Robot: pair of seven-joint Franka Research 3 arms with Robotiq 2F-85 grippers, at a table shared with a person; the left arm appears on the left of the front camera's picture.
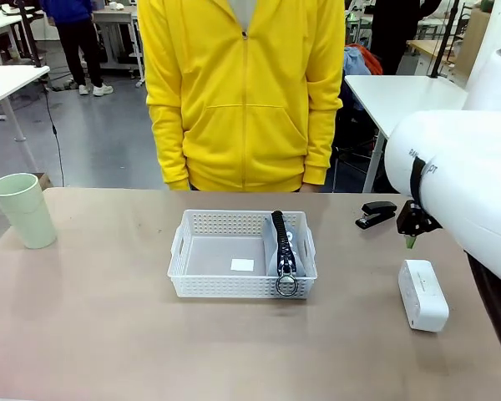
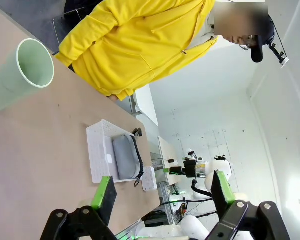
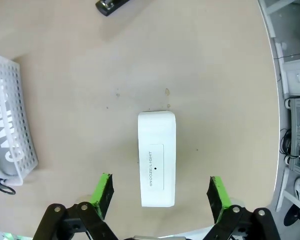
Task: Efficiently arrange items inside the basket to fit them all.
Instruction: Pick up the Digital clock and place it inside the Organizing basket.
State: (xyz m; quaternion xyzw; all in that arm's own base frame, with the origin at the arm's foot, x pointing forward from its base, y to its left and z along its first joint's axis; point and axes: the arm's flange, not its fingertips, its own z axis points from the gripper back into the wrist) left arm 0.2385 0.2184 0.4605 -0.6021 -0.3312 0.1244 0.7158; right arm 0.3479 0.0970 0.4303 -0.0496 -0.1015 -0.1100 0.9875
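Hovering over the white box [image 3: 157, 157], the right gripper [image 3: 160, 182] has its 2 green pads spread wide, 1 to each side of the box; how far above it they hang is hard to judge. The left gripper [image 2: 161, 181] is also spread wide and holds nothing. The basket [image 1: 202, 222] sits mid-table with the grey pouch [image 1: 285, 251] on edge along its right side. The black stapler [image 1: 376, 213] lies right of the basket, the green cup [image 1: 23, 209] far left.
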